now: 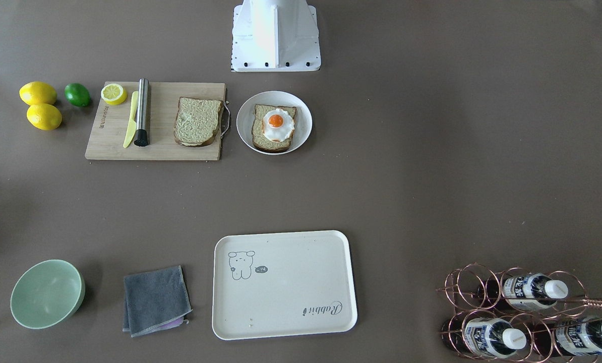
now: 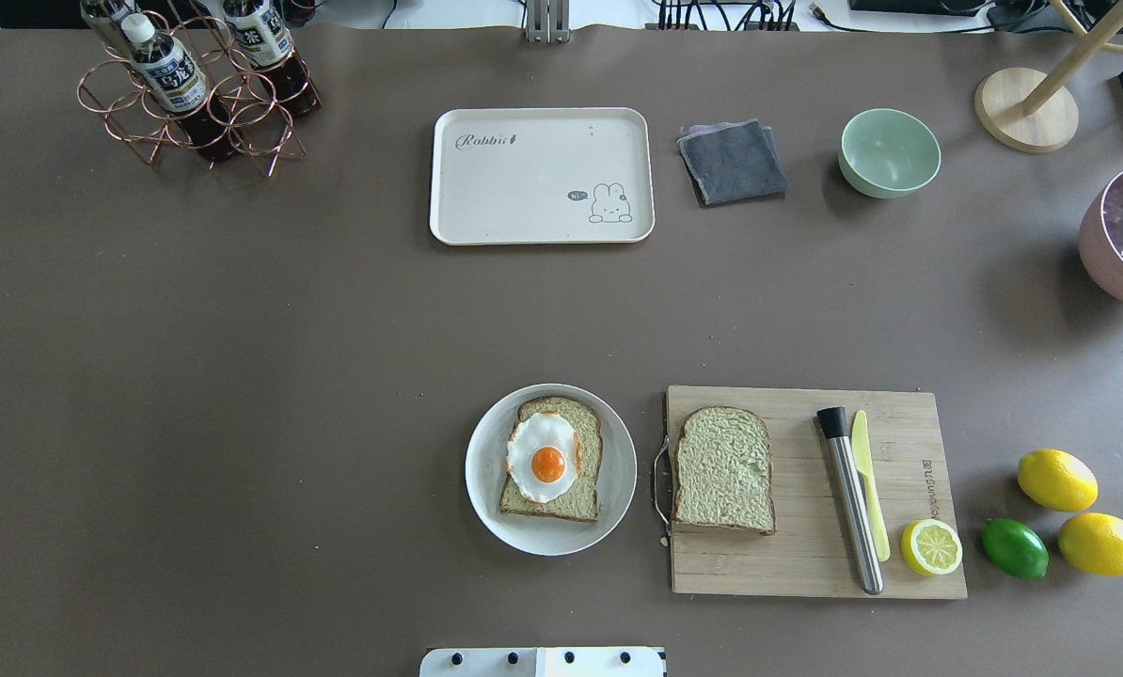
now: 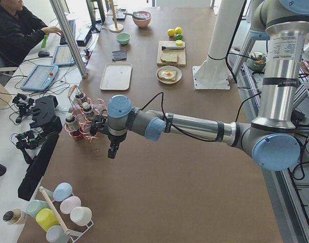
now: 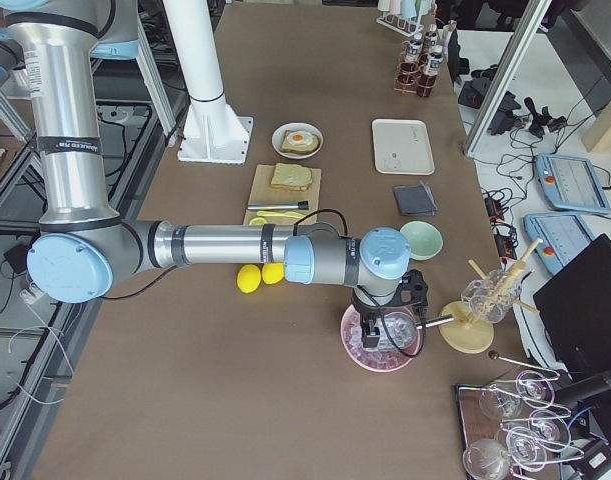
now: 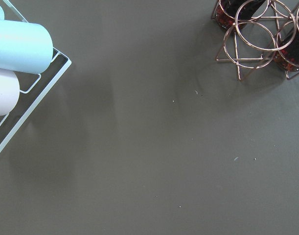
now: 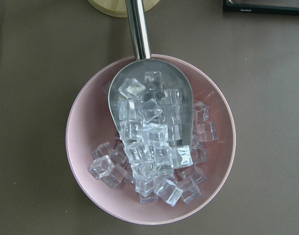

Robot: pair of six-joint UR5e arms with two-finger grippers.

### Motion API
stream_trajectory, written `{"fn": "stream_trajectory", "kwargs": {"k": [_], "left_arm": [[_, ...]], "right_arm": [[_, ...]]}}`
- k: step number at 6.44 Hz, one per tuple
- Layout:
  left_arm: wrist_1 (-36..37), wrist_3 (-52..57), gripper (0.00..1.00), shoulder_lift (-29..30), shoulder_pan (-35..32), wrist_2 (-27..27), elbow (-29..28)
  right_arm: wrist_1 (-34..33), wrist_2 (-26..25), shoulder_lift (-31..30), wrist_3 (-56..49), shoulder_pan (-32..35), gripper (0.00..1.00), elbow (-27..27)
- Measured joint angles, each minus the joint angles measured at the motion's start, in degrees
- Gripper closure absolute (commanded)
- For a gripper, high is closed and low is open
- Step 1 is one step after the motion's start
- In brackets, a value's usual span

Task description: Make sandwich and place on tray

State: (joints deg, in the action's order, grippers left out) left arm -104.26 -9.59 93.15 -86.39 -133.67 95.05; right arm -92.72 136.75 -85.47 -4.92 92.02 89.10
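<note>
One bread slice point(image 1: 197, 121) lies on the wooden cutting board point(image 1: 165, 136). A second slice point(image 1: 260, 141) lies on the round white plate point(image 1: 248, 132) with the fried egg point(image 1: 278, 125) on top. The cream tray point(image 1: 286, 282) is bare, across the table from them. In the overhead view the egg point(image 2: 544, 458) sits left of the board slice point(image 2: 722, 469). My left gripper point(image 3: 113, 151) hangs over the table near the bottle rack. My right gripper point(image 4: 370, 335) hangs over the pink ice bowl. I cannot tell whether either is open or shut.
A copper rack of bottles point(image 1: 523, 312), a green bowl point(image 1: 46, 293) and a grey cloth point(image 1: 156, 300) flank the tray. A steel tube point(image 1: 142, 111), yellow knife point(image 1: 130, 126) and lemon half point(image 1: 113, 94) lie on the board, lemons point(image 1: 41, 106) and lime point(image 1: 77, 94) beside it. The pink ice bowl point(image 6: 149, 142) holds a scoop.
</note>
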Motion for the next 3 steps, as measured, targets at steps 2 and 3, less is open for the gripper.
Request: {"fn": "stream_trajectory", "kwargs": {"k": [2,3], "left_arm": [[-0.17,0.07,0.03,-0.24,-0.05,-0.15,0.12],[-0.29,0.09,0.03,-0.23,-0.04,-0.17,0.12]], "right_arm": [[0.0,0.03,0.1,0.0,0.02,0.01,0.02],[0.0,0.05,0.1,0.0,0.05,0.0,0.02]]}}
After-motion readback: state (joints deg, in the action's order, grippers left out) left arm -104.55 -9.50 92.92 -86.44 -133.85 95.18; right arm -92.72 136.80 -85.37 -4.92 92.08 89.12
